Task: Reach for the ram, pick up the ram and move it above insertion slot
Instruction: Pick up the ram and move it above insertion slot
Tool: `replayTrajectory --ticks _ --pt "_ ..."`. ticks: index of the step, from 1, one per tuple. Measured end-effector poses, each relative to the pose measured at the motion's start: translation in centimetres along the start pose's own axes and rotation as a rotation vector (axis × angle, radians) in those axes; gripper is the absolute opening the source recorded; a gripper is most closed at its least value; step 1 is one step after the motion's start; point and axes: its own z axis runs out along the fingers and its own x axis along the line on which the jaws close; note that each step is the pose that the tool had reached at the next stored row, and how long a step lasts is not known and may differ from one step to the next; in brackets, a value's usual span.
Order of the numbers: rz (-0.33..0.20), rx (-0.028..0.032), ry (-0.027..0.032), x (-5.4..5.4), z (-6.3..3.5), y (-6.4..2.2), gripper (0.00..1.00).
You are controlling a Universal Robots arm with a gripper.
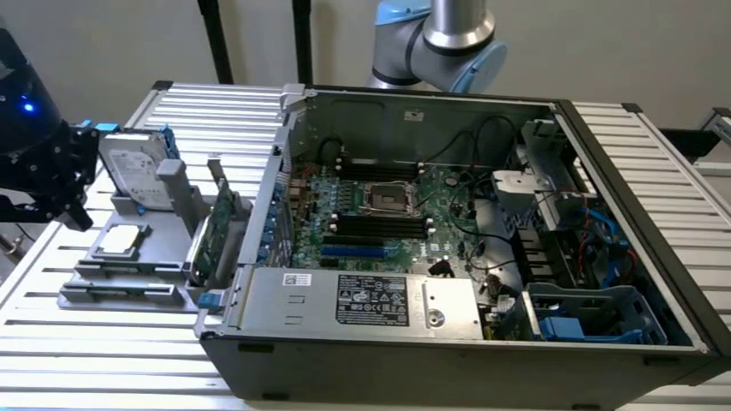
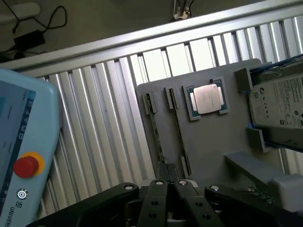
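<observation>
Pincer [image 2: 169, 176]: I see the two black fingers [image 2: 158, 191] pressed together, no gap and nothing between them. It hangs above the grey holder tray [image 2: 213, 142].

The ram [image 2: 156, 130]: a long, thin, dark-green stick seated edge-up in a narrow slot of the tray, directly ahead of the fingertips. A second, parallel slot lies just beside it. Not gripped.

Hard to read: the ram's near end runs under the fingertips and I lose it there. Its chips are too small for me to make out. Whether the neighbouring slot holds anything, I cannot tell.

Farther out from the pincer, on the same tray, are a square processor [image 2: 207, 99] with a silver lid and then a silver hard drive [image 2: 279, 104], cut off by the frame edge. To the other side a pale-blue pendant [image 2: 23, 142] with a red button lies on the slatted table [image 2: 104, 118].

Exterior view: the pincer [image 1: 71, 214] sits well apart from the open computer case [image 1: 457, 257], with the tray between them. The arm's [image 1: 440, 38] joint shows behind the case.
</observation>
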Motion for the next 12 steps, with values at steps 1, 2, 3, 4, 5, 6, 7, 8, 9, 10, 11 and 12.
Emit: replayTrajectory --ticks 1,2,3,4,5,6,7,8,9,10,11,12 --pt "-0.017 0.0013 0.0003 0.00 0.01 0.00 0.11" --pt "-0.032 0.0030 0.0003 -0.01 0.01 -0.01 0.11" --pt "-0.047 0.0048 0.0004 -0.01 0.01 -0.01 0.11" --pt "-0.062 0.0069 0.0004 -0.01 0.00 -0.01 0.11" --pt "-0.077 0.0092 0.0001 0.00 0.03 -0.01 0.11" --pt "-0.091 0.0111 0.0000 0.00 0.03 -0.01 0.11" --pt "-0.105 0.0126 0.0001 0.00 0.03 -0.01 0.11" --pt "-0.111 0.0128 0.0002 0.00 0.03 0.05 0.11" --pt "-0.114 0.0130 0.0003 0.00 0.03 0.07 0.11" --pt "-0.115 0.0130 0.0003 0.01 0.03 0.07 0.11" --pt "-0.115 0.0130 0.0004 0.01 0.03 0.07 0.12" --pt "-0.115 0.0130 0.0003 0.01 0.03 0.07 0.18"
